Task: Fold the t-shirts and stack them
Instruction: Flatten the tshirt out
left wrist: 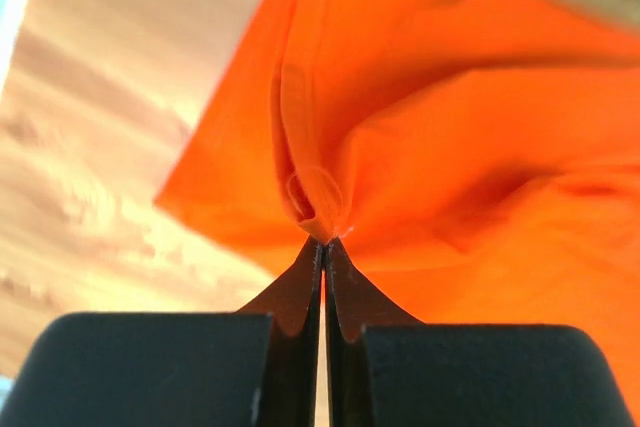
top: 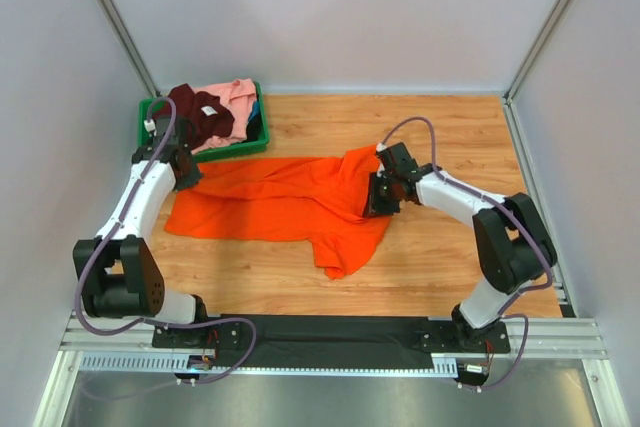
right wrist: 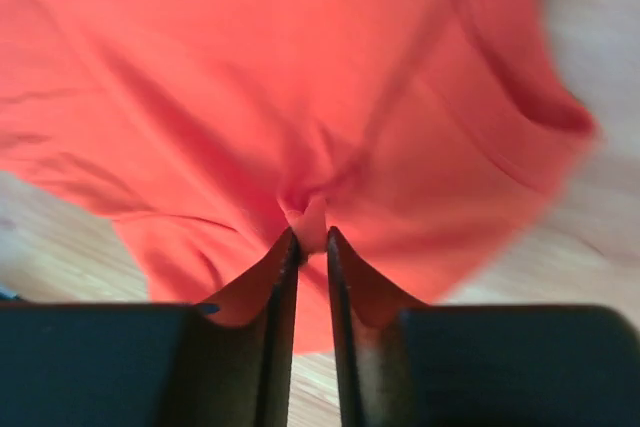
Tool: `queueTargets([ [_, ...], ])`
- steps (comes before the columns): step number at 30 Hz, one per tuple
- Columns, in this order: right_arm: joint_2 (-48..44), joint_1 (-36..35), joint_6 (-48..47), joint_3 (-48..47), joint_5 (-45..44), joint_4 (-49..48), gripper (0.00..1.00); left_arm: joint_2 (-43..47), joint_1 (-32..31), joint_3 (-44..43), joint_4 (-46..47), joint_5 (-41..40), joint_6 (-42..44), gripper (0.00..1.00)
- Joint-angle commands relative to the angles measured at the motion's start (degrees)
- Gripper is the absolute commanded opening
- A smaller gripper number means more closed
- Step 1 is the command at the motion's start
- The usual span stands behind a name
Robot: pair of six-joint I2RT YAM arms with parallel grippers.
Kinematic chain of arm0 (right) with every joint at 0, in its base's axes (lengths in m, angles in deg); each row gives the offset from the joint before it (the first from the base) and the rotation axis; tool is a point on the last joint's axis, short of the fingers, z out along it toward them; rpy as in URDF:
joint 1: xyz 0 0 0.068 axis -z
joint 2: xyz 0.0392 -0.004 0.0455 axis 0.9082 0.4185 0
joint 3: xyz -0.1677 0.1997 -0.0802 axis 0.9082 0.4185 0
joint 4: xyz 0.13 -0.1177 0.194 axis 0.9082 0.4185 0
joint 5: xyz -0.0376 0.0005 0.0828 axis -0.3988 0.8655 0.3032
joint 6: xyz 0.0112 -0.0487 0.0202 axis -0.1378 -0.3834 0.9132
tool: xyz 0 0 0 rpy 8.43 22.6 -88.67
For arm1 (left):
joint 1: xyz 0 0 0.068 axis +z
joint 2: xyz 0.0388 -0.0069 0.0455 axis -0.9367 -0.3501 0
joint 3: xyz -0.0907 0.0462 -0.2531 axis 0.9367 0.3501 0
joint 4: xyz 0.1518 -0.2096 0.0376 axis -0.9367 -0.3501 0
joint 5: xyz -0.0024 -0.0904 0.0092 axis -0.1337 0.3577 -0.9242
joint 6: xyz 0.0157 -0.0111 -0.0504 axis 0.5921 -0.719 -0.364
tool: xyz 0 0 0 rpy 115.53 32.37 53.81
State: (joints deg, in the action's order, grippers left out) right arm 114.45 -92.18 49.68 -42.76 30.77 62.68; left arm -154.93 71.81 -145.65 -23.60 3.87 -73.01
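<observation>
The bright orange t-shirt (top: pixel 280 202) is stretched across the middle of the wooden table, hanging loose between my two grippers. My left gripper (top: pixel 186 175) is shut on its left edge; in the left wrist view the cloth (left wrist: pixel 420 127) bunches at the closed fingertips (left wrist: pixel 322 240). My right gripper (top: pixel 382 197) is shut on its right part; in the right wrist view a fold of cloth (right wrist: pixel 300 97) sits pinched between the fingertips (right wrist: pixel 311 234). The dark maroon t-shirt (top: pixel 203 114) with a white label and the light pink t-shirt (top: pixel 237 97) lie in the bin.
The green plastic bin (top: pixel 258 135) stands at the back left, close to my left gripper. White walls and metal posts enclose the table (top: pixel 440 267). A black rail runs along the near edge.
</observation>
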Motion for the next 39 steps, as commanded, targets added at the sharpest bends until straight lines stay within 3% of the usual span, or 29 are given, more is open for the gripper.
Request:
queueTargets([
  [1, -8.3, 2.1, 4.6, 3.7, -7.1, -4.2, 0.21, 0.6, 0.2, 2.0, -5.0, 2.0, -1.7, 0.00],
  [6, -14.1, 2.2, 6.5, 6.9, -7.6, -4.5, 0.46, -0.1, 0.2, 3.9, -7.2, 1.7, -2.3, 0.00],
  [9, -15.1, 2.2, 7.5, 8.1, -8.1, -4.9, 0.50, 0.9, 0.2, 4.6, -6.8, 1.6, -2.9, 0.00],
  [20, -10.8, 2.0, 21.0, 13.0, -6.6, -10.0, 0.45, 1.4, 0.2, 5.6, -5.9, 2.9, -3.2, 0.00],
  [28, -5.7, 2.0, 22.0, 14.6, -4.5, -14.9, 0.35, 1.6, 0.2, 6.0, -5.4, 3.1, -3.3, 0.00],
  [39, -7.7, 2.0, 22.8, 18.2, -1.8, -18.7, 0.25, 1.4, 0.2, 6.1, -5.0, 3.7, -3.9, 0.00],
])
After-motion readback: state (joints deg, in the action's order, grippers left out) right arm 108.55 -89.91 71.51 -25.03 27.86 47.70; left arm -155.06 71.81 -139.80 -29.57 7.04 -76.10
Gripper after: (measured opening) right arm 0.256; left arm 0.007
